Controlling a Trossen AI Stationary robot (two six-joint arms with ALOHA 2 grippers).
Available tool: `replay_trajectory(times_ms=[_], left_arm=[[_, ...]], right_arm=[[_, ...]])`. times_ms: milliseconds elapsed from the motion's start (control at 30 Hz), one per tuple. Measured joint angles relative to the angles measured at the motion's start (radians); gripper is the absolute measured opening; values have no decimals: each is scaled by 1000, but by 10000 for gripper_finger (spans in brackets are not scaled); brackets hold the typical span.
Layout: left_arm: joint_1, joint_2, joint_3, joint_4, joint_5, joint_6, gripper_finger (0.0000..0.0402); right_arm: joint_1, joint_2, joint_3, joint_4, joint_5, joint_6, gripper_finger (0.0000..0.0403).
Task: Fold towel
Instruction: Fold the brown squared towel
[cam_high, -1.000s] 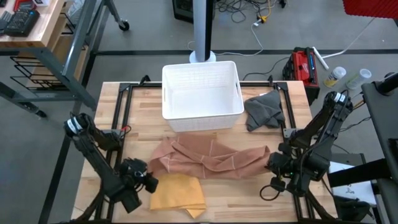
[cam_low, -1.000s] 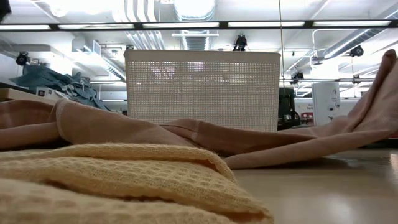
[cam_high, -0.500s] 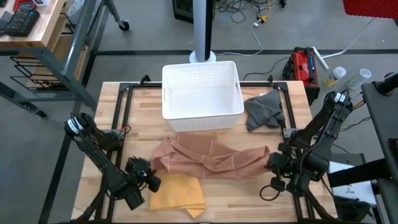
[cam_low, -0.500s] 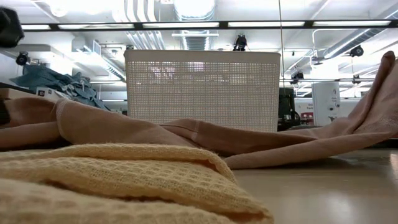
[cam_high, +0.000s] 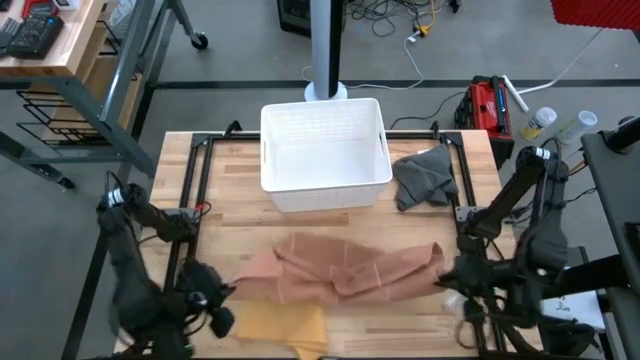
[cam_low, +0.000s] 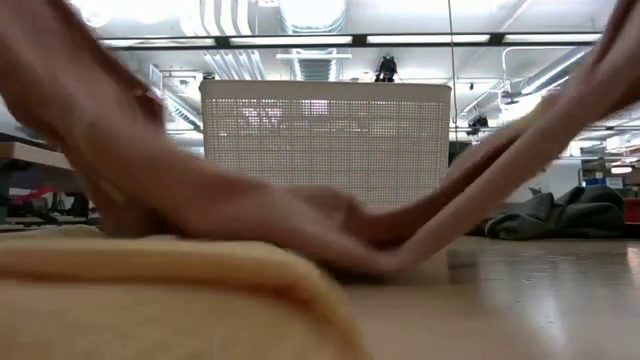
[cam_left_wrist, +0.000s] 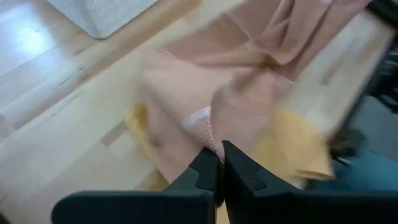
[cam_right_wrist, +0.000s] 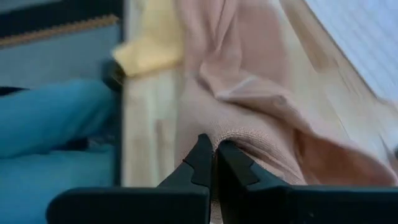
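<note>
Rumpled pinkish-tan cloth towel lay stretched across lower centre of the high view, on the pale wooden table. Left gripper pinched its lower-left end; right gripper pinched its right end. Folded yellow waffle towel sat below, partly overlapped. White plastic mesh basket above centre; crumpled grey cloth to its right.

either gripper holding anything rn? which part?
Both. The left gripper and the right gripper are each shut on an edge of the pink towel, at its opposite ends, lifting them off the table.
</note>
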Motion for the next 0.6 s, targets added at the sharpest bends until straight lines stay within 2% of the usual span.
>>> replay_trajectory(times_ms=[167, 267, 333, 367, 433, 600], left_arm=[[-46, -1, 149, -4, 0, 101, 1], [-68, -4, 179, -10, 1, 104, 1], [-80, -5, 179, -8, 2, 101, 0], [-85, -5, 174, -7, 3, 100, 0], [-99, -6, 156, -9, 6, 79, 0], [-143, -8, 99, -8, 106, -74, 0]], right_arm=[[111, -2, 124, -115, 166, 46, 0], [163, -1, 179, -248, 225, 154, 0], [182, 1, 195, -366, 228, 273, 0], [187, 2, 192, -401, 201, 333, 0], [184, -9, 160, -382, 78, 351, 0], [189, 21, 79, -387, -349, 466, 0]])
